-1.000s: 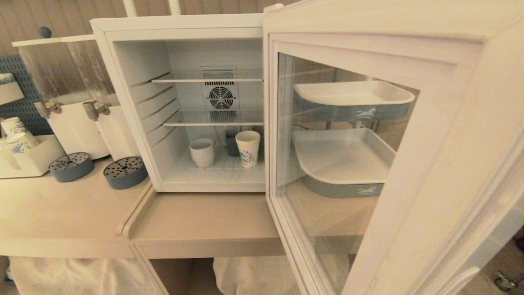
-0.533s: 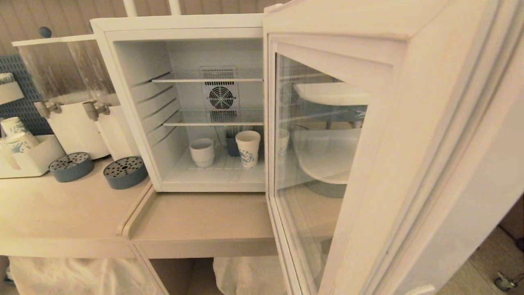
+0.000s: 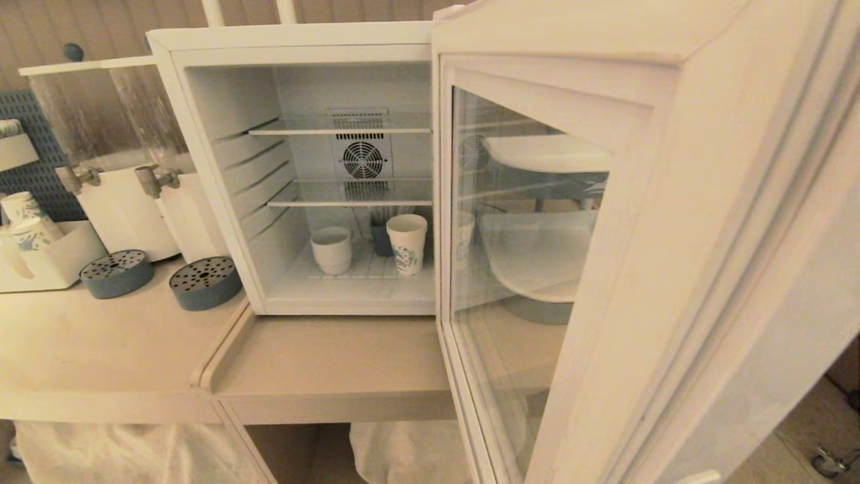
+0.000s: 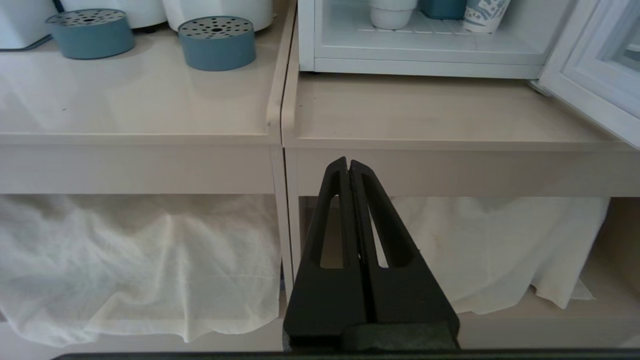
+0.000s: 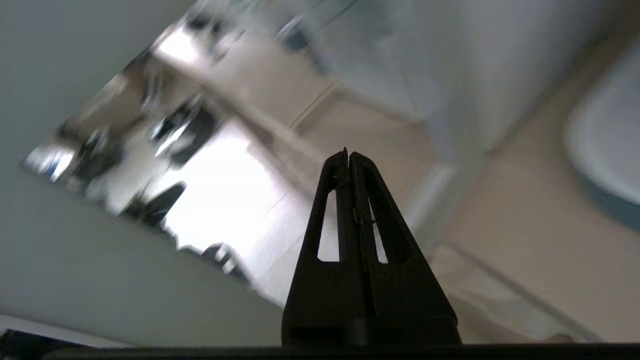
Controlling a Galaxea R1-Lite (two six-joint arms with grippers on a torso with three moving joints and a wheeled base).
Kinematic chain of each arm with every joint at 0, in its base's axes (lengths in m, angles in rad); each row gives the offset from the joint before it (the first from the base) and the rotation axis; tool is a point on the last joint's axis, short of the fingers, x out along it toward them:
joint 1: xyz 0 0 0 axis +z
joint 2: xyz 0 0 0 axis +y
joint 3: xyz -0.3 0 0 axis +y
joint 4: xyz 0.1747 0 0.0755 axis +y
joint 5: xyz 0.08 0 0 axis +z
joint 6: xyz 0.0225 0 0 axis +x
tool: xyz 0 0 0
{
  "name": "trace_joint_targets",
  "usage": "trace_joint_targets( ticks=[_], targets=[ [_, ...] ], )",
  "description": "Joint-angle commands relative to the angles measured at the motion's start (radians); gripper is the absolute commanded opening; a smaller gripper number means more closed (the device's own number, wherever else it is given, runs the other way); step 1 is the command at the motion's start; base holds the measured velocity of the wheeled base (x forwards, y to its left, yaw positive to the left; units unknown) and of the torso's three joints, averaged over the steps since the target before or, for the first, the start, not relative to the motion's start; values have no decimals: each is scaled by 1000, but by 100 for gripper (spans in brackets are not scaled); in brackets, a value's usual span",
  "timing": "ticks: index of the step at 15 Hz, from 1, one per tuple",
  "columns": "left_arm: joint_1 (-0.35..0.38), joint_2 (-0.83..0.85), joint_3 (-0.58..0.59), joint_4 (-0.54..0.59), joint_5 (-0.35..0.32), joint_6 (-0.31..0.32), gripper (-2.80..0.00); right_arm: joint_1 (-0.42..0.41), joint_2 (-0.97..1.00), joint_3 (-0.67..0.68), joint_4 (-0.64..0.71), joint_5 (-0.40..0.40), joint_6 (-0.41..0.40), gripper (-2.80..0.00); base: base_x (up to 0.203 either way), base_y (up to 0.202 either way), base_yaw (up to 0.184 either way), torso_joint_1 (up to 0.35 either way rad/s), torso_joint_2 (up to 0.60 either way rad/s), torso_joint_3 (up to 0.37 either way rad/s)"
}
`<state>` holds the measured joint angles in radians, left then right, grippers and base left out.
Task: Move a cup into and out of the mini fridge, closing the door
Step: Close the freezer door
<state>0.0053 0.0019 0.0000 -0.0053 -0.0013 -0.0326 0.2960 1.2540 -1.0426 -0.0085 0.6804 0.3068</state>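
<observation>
While the door (image 3: 605,269) stands ajar, it could be struck skew by the clenched, empty right gripper (image 5: 348,156); the cup (image 3: 332,249) inside the mini fridge (image 3: 222,168) may be rattled. The left gripper (image 4: 348,165) is parked, clenched.

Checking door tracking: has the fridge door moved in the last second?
Yes. The door has swung toward closing: against the fixed mini fridge, its glass is narrower and hides more of the trays behind.

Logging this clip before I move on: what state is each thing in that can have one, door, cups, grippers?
door: swung open, toward the camera.
mini fridge: open, both upper wire shelves bare.
cup: upright on the fridge floor.
printed paper cup: upright beside it, apart.
left gripper: shut, empty, low before the counter.
right gripper: shut, empty.
</observation>
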Motion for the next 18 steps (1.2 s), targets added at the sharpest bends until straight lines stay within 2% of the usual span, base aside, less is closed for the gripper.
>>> trace_joint_targets(
  ticks=[1,3,5,10,13,18],
  targets=[
    [1,0,2,-1,0,-1,-280,193,42,0,-5,-107,7,-280,0,0,0,0,0,0],
    [1,0,2,-1,0,-1,-280,356,117,-4,-43,-324,17,-280,0,0,0,0,0,0],
    [1,0,2,-1,0,-1,-280,422,208,-23,-87,-462,22,-280,0,0,0,0,0,0],
    [1,0,2,-1,1,-4,-280,455,423,-241,-70,-595,25,-280,0,0,0,0,0,0],
    [1,0,2,-1,1,-4,-280,515,525,-338,-26,-724,22,-280,0,0,0,0,0,0],
    [1,0,2,-1,1,-6,-280,517,510,-350,-24,-729,21,-280,0,0,0,0,0,0]
  ],
)
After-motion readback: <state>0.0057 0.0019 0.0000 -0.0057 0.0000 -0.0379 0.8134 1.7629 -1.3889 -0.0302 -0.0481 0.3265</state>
